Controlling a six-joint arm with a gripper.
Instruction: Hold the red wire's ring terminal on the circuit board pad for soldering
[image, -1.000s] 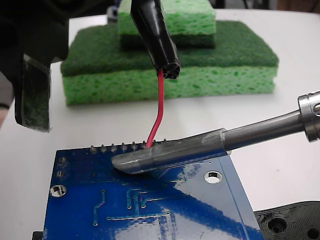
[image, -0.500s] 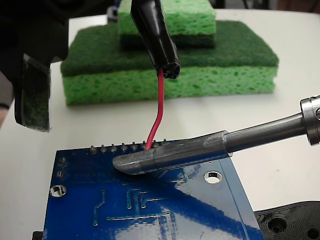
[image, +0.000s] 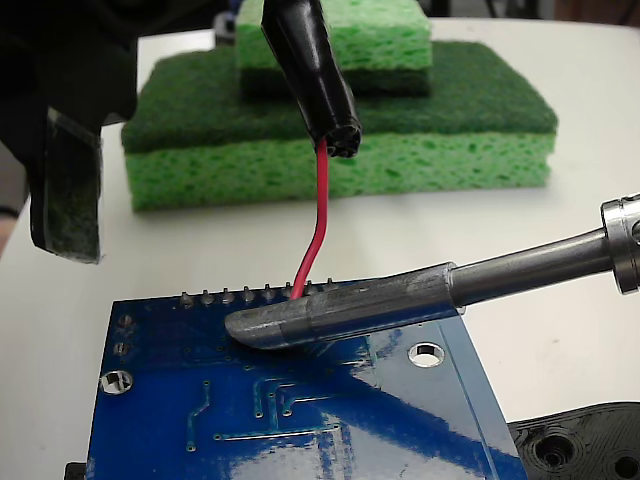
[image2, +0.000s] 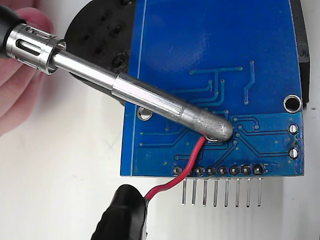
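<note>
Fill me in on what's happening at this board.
The black pincer holds the red wire from above the blue circuit board. A soldering iron, held by a person's hand, lies with its tip over the wire's end, hiding most of the ring terminal and the pad. Green sponges sit behind.

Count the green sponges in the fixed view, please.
2: a wide green sponge on the table, and a smaller green sponge stacked on it. Others may be hidden.
</note>
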